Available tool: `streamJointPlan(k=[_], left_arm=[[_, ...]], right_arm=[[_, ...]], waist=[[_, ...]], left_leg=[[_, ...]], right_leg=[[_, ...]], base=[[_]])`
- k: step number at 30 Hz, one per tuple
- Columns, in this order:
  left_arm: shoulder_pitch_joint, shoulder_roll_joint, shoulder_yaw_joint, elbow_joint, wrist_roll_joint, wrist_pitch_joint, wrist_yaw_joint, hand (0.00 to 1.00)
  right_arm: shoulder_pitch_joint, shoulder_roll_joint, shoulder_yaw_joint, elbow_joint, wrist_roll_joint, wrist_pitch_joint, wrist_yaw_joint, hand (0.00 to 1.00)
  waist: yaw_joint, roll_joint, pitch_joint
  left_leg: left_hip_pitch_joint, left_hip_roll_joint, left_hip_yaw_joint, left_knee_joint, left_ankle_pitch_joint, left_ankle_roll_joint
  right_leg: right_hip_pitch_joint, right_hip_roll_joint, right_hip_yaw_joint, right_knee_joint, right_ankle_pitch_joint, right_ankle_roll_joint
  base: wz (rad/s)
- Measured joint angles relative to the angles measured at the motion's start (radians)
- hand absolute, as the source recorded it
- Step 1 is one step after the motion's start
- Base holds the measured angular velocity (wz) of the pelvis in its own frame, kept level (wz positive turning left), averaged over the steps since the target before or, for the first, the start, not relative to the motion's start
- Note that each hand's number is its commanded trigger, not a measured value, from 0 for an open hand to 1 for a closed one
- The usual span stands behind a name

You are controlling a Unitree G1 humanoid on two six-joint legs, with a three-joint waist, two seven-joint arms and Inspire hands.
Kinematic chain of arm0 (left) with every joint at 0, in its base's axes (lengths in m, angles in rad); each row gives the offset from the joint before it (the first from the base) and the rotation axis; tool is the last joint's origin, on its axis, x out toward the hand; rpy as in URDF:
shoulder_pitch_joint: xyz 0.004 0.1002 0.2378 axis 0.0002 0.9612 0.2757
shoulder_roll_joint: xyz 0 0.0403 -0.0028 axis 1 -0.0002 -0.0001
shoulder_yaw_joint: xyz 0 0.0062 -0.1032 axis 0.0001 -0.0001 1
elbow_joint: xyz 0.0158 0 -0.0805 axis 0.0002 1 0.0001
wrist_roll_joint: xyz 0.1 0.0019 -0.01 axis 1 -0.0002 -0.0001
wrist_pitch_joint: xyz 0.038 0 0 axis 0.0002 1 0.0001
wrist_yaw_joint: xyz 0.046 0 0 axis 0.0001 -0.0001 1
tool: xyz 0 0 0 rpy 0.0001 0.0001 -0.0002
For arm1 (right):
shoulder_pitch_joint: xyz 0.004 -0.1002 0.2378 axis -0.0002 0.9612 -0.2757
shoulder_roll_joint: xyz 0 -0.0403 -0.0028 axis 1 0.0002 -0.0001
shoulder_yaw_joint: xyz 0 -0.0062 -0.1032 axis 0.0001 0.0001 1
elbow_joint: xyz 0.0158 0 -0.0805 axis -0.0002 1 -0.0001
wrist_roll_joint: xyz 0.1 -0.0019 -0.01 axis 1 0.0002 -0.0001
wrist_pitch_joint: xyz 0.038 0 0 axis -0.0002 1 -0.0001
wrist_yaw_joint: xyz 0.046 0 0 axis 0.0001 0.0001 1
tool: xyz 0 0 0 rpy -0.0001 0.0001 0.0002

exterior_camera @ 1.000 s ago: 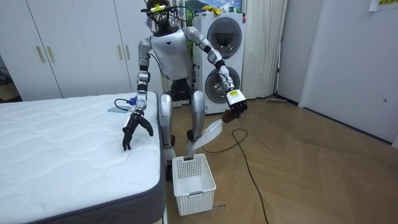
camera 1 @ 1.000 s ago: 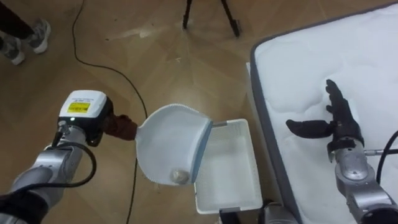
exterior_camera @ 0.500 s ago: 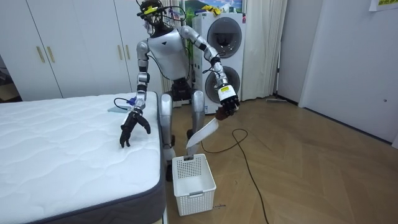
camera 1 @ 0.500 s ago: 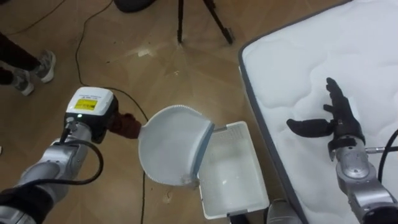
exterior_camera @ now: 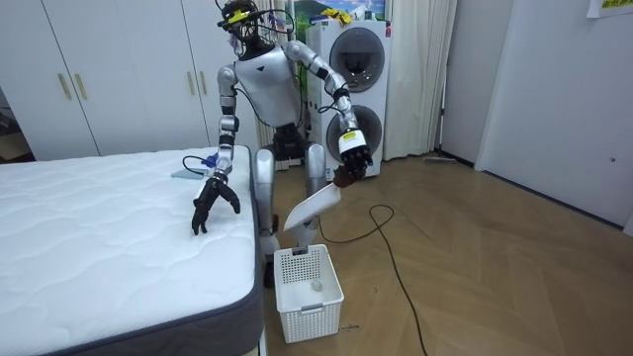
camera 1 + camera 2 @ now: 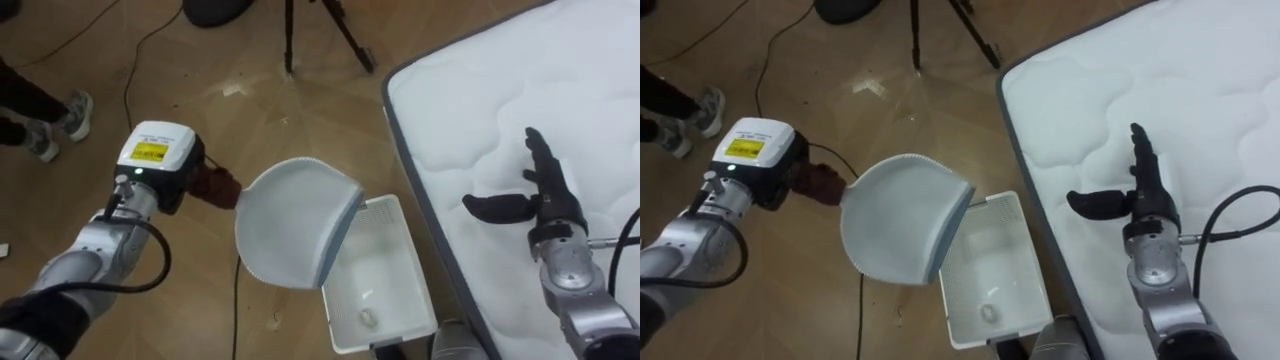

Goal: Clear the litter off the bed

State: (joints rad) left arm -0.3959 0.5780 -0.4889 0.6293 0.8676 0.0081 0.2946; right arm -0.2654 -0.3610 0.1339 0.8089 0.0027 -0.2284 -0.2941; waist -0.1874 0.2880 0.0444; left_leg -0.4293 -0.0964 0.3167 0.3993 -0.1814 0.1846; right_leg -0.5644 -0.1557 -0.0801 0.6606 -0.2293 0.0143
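Note:
My left hand [image 6: 212, 186] is shut on the handle of a white dustpan [image 6: 295, 235], which tilts steeply with its lip over a white plastic basket [image 6: 412, 262] on the floor beside the bed. A small pale lump [image 6: 367, 317] lies on the basket's bottom. Over the white mattress [image 6: 480, 90] my right hand [image 6: 530, 203] hovers open, fingers straight, holding nothing. In the room view I stand at the bed's side with the dustpan [image 5: 312, 206] above the basket [image 5: 307, 287].
Tripod legs [image 6: 322, 30] stand on the wooden floor beyond the basket. A person's shoes [image 6: 50, 125] show at the left edge. A washing machine [image 5: 356, 89] and wardrobes [image 5: 109, 69] stand behind me. A small blue item [image 5: 198, 163] lies on the mattress's far corner.
The dustpan has tipped further over the basket and risen a little. The pale lump that lay in the dustpan has dropped into the basket. My right hand has stayed still.

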Motion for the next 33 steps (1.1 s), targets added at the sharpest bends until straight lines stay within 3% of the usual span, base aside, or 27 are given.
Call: streamJointPlan(k=[13,20,25,27,28,30,31,32,33], left_arm=[[0.000,0.000,0.000,-0.031,-0.003,0.008,0.017,1.00],[0.019,-0.004,0.000,-0.061,-0.007,0.005,0.017,1.00],[0.052,-0.004,0.011,-0.096,-0.034,-0.026,0.014,1.00],[0.103,-0.006,0.059,-0.112,-0.044,-0.054,0.003,1.00],[0.153,-0.008,0.094,-0.152,-0.058,-0.054,-0.002,1.00],[0.225,-0.015,0.147,-0.215,-0.117,-0.055,-0.012,1.00],[0.254,-0.035,0.180,-0.232,-0.143,-0.063,-0.022,1.00],[0.264,-0.051,0.193,-0.232,-0.155,-0.063,-0.026,1.00],[0.289,-0.089,0.209,-0.231,-0.180,-0.062,-0.033,1.00]], right_arm=[[0.000,0.003,0.001,-0.005,0.006,0.012,-0.008,0.00],[0.039,0.003,-0.003,-0.006,0.019,0.000,0.013,0.00],[0.090,0.002,-0.011,-0.030,0.071,0.001,0.036,0.00],[0.121,0.005,-0.018,-0.040,0.065,0.001,0.056,0.00],[0.137,0.011,-0.014,-0.042,0.069,0.003,0.059,0.00],[0.151,0.022,0.002,-0.043,0.073,0.016,0.068,0.00],[0.156,0.028,0.013,-0.041,0.070,0.028,0.081,0.00],[0.159,0.034,0.014,-0.038,0.071,0.032,0.090,0.00],[0.171,0.045,0.021,-0.029,0.075,0.038,0.096,0.00]], waist=[[-0.004,0.000,-0.0002],[-0.011,-0.001,-0.0002],[0.004,-0.015,-0.0008],[0.034,-0.030,-0.0048],[0.058,-0.050,-0.0088],[0.098,-0.081,-0.0153],[0.115,-0.106,-0.0171],[0.116,-0.119,-0.0174],[0.114,-0.140,-0.0237]], left_leg=[[0.006,0.000,0.004,-0.001,0.002,0.004],[0.043,0.002,0.004,-0.020,0.006,0.010],[0.083,0.011,0.015,-0.020,-0.005,0.004],[0.120,0.023,0.041,-0.025,-0.016,-0.009],[0.134,0.032,0.069,-0.028,-0.027,-0.016],[0.146,0.035,0.058,-0.026,-0.033,-0.026],[0.151,0.035,0.033,-0.023,-0.036,-0.031],[0.158,0.036,0.030,-0.024,-0.037,-0.033],[0.172,0.041,0.026,-0.025,-0.043,-0.040]], right_leg=[[0.006,-0.001,0.001,-0.005,0.000,0.000],[0.043,0.003,-0.002,-0.021,-0.004,0.000],[0.081,0.011,-0.001,-0.036,-0.014,-0.004],[0.105,0.032,0.025,-0.055,-0.012,-0.007],[0.104,0.055,0.067,-0.057,-0.012,-0.008],[0.103,0.091,0.126,-0.068,-0.007,-0.009],[0.105,0.106,0.148,-0.075,0.002,-0.014],[0.111,0.110,0.153,-0.077,0.003,-0.015],[0.126,0.121,0.165,-0.091,0.007,-0.018]], base=[[0.00],[0.00],[-0.10],[-0.61],[-0.80],[-0.96],[-0.84],[-0.63],[-0.51]])
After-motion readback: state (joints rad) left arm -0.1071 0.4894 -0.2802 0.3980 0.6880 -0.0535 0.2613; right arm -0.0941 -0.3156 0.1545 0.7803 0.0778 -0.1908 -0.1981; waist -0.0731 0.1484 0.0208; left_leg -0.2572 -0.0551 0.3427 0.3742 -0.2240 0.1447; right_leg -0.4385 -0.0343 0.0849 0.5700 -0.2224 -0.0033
